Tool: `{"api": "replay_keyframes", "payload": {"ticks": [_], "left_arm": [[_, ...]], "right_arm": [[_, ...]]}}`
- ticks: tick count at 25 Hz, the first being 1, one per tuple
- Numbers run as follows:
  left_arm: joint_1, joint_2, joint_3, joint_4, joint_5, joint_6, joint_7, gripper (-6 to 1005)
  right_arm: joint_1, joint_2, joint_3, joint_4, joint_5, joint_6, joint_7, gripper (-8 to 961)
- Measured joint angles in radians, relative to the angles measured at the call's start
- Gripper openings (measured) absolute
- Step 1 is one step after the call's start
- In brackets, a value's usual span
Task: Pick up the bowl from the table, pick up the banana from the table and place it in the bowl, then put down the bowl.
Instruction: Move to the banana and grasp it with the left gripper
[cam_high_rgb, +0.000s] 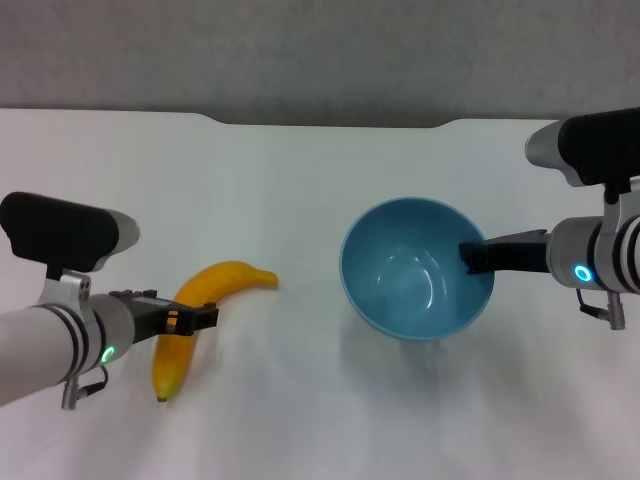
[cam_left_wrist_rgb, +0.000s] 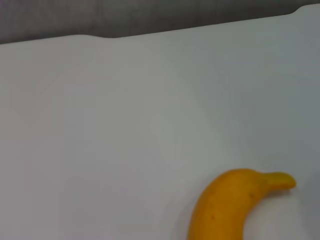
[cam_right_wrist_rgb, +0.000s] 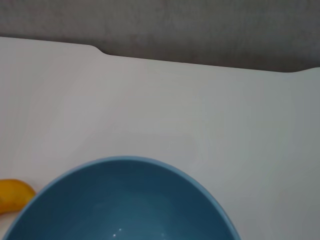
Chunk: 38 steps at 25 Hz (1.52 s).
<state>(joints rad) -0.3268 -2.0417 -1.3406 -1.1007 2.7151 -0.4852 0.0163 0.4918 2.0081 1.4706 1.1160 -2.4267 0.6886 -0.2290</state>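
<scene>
Head view shows the right gripper (cam_high_rgb: 470, 256) reaching in from the right with its dark fingers at the near-right rim of the light-blue bowl (cam_high_rgb: 405, 275), one fingertip lying over the rim inside the bowl. It looks closed on that rim. The bowl seems lifted a little: a faint shadow lies on the white table (cam_high_rgb: 300, 180) below and in front of it, though I cannot be sure it is clear of the surface. The bowl is empty, mouth up.

On the other side, the left gripper (cam_high_rgb: 200, 318) lies across the middle of the orange-yellow banana (cam_high_rgb: 190, 325), its dark fingertips over the fruit. Whether they are pinched on it or only poised around it cannot be told. The banana lies curved on the table, well apart from the bowl, its stalk end pointing toward the bowl and its dark tip toward the robot.

Left wrist view shows only the banana's stalk end (cam_left_wrist_rgb: 235, 205) against bare tabletop; right wrist view shows the bowl's blue inside (cam_right_wrist_rgb: 125, 200) close below the camera, with a sliver of banana beside it.

My judgement: the bowl is in hand and the banana pick-up is under way. Next the left gripper needs a firm hold at the banana's middle, a lift, and a carry across to above the bowl's mouth while the right arm keeps the bowl level.

No brand, label or writing is visible on anything.
</scene>
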Motion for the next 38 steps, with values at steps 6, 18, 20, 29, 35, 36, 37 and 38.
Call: {"api": "replay_keyframes", "payload": {"ticks": [6,18,20,29,35,36,37,38], "left_arm": [[-0.015,-0.003,0.022,0.061,-0.001,0.030,-0.030,882],[-0.040,-0.003,0.024,0.113,-0.002,0.039,-0.056,878],[-0.040,-0.003,0.025,0.111,-0.002,0.039,-0.058,877],[-0.038,0.002,0.020,0.105,-0.021,0.037,-0.059,551],[-0.043,0.003,0.028,0.106,-0.015,0.032,-0.050,496],[-0.042,0.003,0.028,0.104,-0.015,0.030,-0.050,495],[-0.040,0.003,0.028,0.099,-0.015,0.027,-0.050,495],[-0.029,0.004,0.025,0.069,-0.015,0.013,-0.049,495]], "right_arm": [[-0.001,0.000,-0.001,0.004,0.000,0.000,-0.001,58],[-0.025,0.000,-0.004,0.032,0.000,-0.012,-0.013,68],[-0.025,0.000,-0.004,0.035,0.000,-0.012,-0.014,69],[-0.031,0.001,-0.006,0.037,0.000,-0.014,-0.014,76],[-0.040,0.001,-0.015,0.040,0.003,-0.027,-0.014,81],[-0.040,0.001,-0.016,0.040,0.003,-0.028,-0.014,82],[-0.042,0.001,-0.016,0.040,0.003,-0.029,-0.014,82],[-0.045,0.001,-0.016,0.040,0.003,-0.032,-0.014,83]]}}
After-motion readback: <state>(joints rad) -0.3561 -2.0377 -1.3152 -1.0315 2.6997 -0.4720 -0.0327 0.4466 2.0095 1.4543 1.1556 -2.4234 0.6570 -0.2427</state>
